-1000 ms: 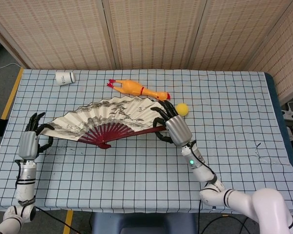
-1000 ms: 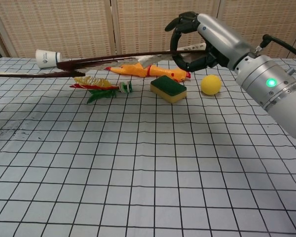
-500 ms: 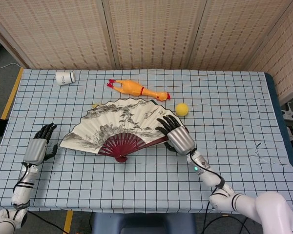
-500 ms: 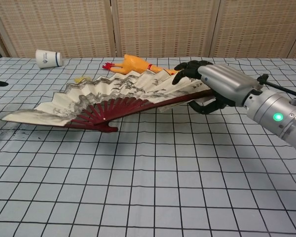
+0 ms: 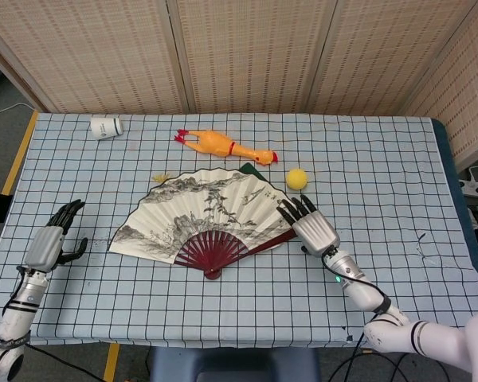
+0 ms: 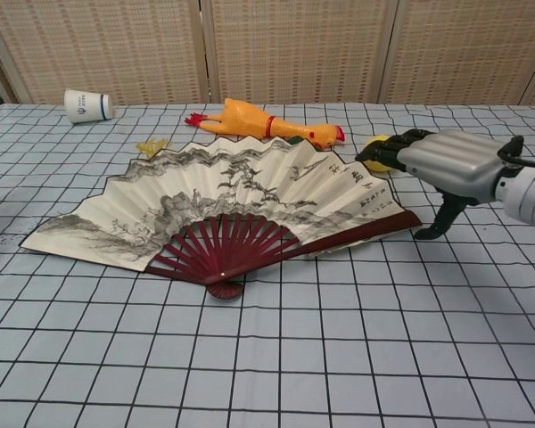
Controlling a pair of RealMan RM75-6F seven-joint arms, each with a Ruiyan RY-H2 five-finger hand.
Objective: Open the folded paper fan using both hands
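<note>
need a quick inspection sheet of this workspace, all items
surface: table under a blue grid cloth
job's things: fan spread open, lying flat
clutter: rubber chicken, yellow ball, paper cup on its side, a green thing peeking from behind the fan
hands: left hand open, off the fan; right hand open beside the fan's right edge, contact unclear
cables: the right arm's black cables, over the table's near edge
surroundings: woven screens behind

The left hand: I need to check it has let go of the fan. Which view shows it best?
The head view: the left hand sits clear of the paper fan, fingers spread, holding nothing. The chest view does not show it.
</note>
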